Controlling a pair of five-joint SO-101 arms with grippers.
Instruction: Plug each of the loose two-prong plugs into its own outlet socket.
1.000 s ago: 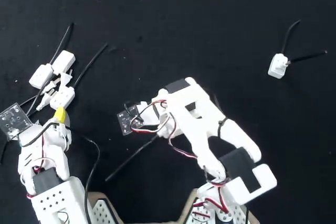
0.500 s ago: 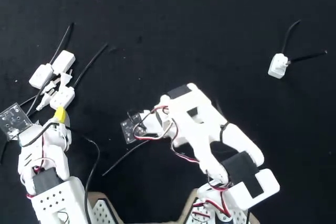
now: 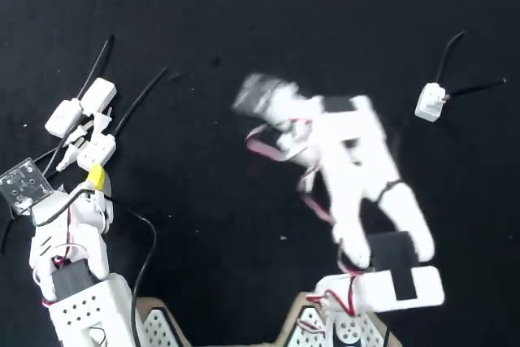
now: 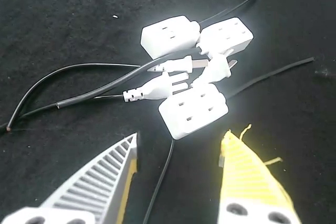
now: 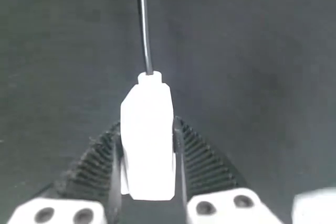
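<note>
My right end effector [image 5: 147,142] is clenched on a white outlet block [image 5: 147,108] over the middle of the black cloth worktop [image 3: 244,22], with the block's thin black cord [image 5: 142,19] running off ahead. I judge the cord could drag and twist the block in the ribbed fingers, spoiling socket alignment. The left end effector [image 4: 179,137] hangs released near the white plastic outlet blocks [image 4: 193,109]; bumping them would shift the sockets.
</note>
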